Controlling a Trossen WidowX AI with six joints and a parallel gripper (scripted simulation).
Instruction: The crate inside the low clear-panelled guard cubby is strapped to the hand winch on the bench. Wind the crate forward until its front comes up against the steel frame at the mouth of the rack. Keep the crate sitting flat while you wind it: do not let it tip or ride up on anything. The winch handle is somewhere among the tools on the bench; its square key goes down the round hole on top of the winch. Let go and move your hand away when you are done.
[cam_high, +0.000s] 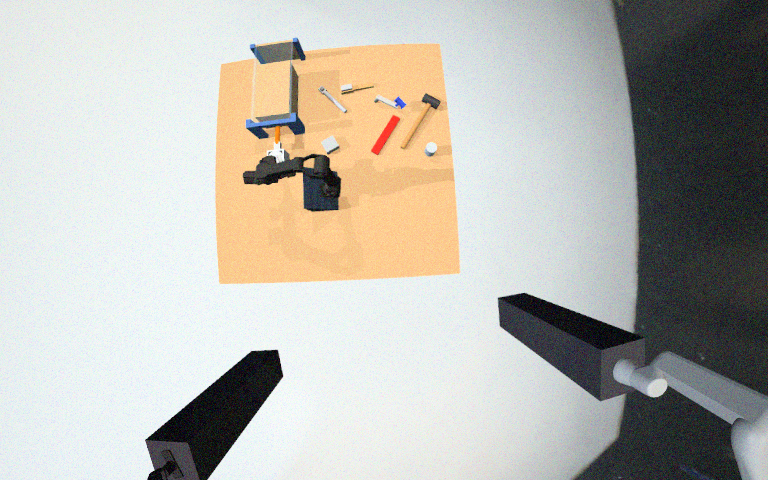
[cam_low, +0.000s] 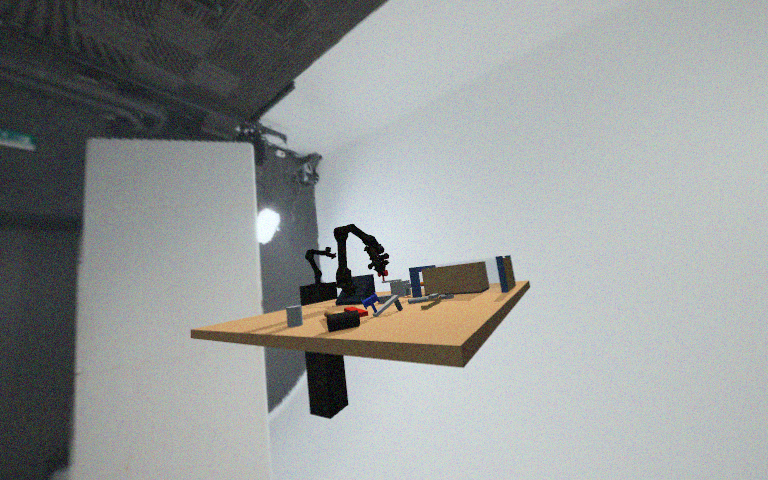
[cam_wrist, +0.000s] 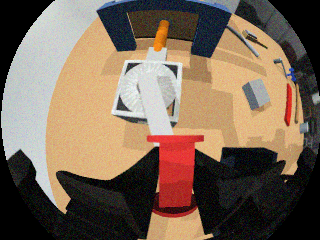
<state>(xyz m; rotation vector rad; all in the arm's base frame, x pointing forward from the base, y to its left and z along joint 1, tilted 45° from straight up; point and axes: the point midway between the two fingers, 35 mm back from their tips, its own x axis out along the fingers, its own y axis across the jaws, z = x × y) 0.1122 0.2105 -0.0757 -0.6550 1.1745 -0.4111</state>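
Note:
The brown crate (cam_high: 274, 90) (cam_low: 455, 277) sits flat in the clear-panelled cubby, its front close behind the blue mouth frame (cam_high: 275, 122) (cam_low: 412, 281) (cam_wrist: 117, 27); whether they touch I cannot tell. An orange strap (cam_high: 277, 134) (cam_wrist: 161, 36) runs from the crate through the frame to the winch (cam_high: 275, 153) (cam_low: 399, 287) (cam_wrist: 131, 95). The handle's pale crank arm (cam_wrist: 154, 107) lies across the winch top, its key end over the centre. The key itself is hidden. My gripper (cam_wrist: 172, 151) (cam_low: 383, 272) is shut on the handle's upright red grip, on the near side of the winch.
A grey block (cam_high: 330, 144) (cam_wrist: 256, 94) lies right of the winch. A wrench (cam_high: 333, 99), a brush (cam_high: 346, 88), a blue-ended tool (cam_high: 400, 102), a red bar (cam_high: 385, 134), a mallet (cam_high: 431, 101) and a pale cylinder (cam_high: 431, 148) (cam_low: 293, 315) lie farther right.

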